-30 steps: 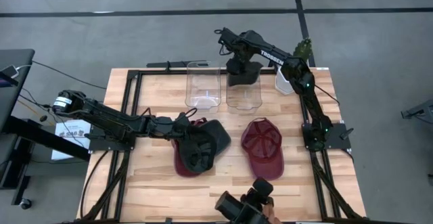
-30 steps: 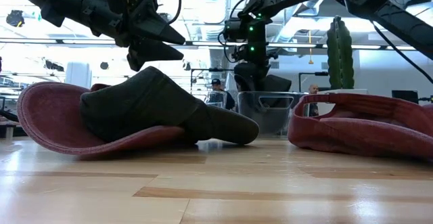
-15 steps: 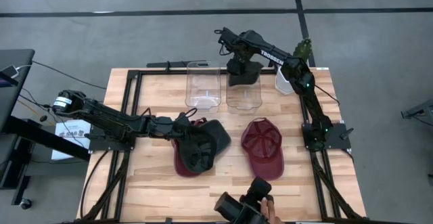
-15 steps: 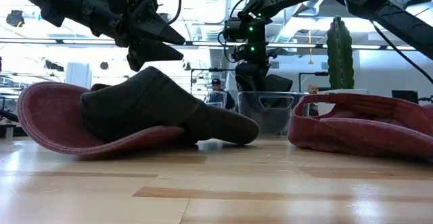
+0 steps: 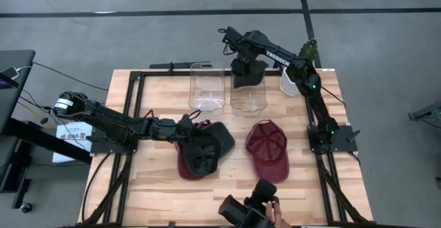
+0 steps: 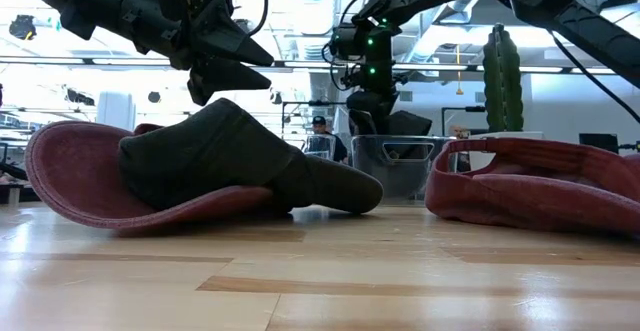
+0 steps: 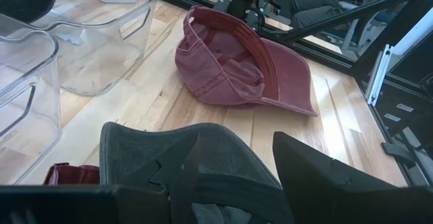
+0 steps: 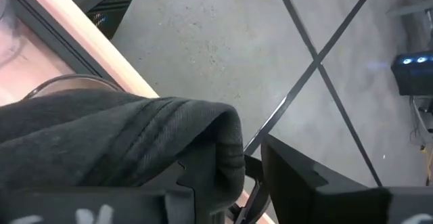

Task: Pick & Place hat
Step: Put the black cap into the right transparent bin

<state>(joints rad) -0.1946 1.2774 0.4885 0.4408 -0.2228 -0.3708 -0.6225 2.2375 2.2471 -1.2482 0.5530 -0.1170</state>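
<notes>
Right tool (image 5: 247,69) over the right clear bin (image 5: 249,97), jaws parting since a second ago around the dark hat (image 8: 122,136): release likely under way. Left tool (image 5: 185,129) open, poised over dark cap (image 5: 207,149) stacked on maroon cap (image 5: 186,164); another maroon cap (image 5: 267,149) lies on the surface (image 5: 158,90).

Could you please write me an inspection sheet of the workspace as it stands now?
Surface: wooden table, bare at the front.
Job's things: dark hat lying on a red hat; second red hat apart; another dark hat at the right bin; left bin looks empty.
Clutter: white container.
Grippers: left gripper over the stacked hats, jaws open; right gripper above the right bin.
Cables: wires off the table's left.
Surroundings: a hand at the front edge.
</notes>
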